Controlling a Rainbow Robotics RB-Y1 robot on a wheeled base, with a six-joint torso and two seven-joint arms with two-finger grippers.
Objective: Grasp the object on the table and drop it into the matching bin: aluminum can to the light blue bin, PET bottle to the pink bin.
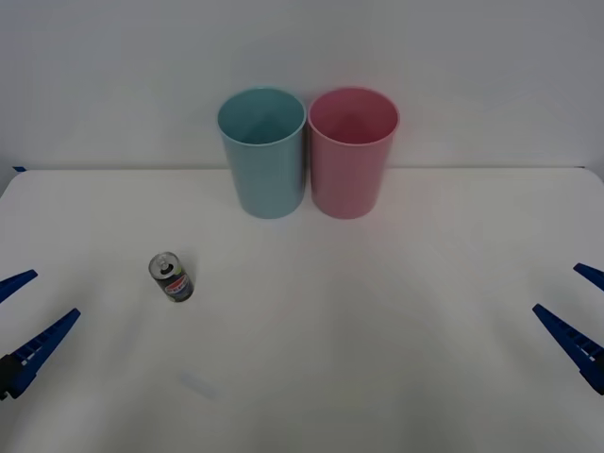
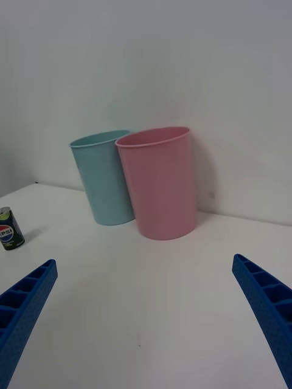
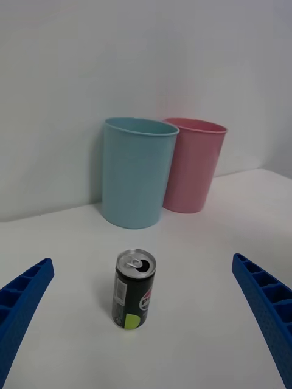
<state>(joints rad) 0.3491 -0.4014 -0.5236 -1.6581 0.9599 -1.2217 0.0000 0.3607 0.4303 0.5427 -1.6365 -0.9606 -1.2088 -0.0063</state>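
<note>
The aluminum can (image 1: 172,276) stood upright on the white counter (image 1: 377,330), well apart from the light blue bin (image 1: 263,151), on that bin's near side and toward the robot's left. The pink bin (image 1: 352,151) stood just beside the light blue bin, on its right, the two close enough that contact could not be ruled out.

The left tool (image 1: 26,316) hovered over the counter's left edge, nearer to the can than to the light blue bin, its blue fingers spread wide with nothing between them. The right tool (image 1: 583,311) waited at the far right edge, well apart from the light blue bin, likewise spread and empty.

The can looked small, rigid and probably light. Its pull-tab hole appeared open, so it was likely empty and would dent under hard squeezing. Its smooth painted wall could slip. The best hold seemed the mid-body, across the round side, with fingers level and moderate pressure, keeping it upright for the lift.
</note>
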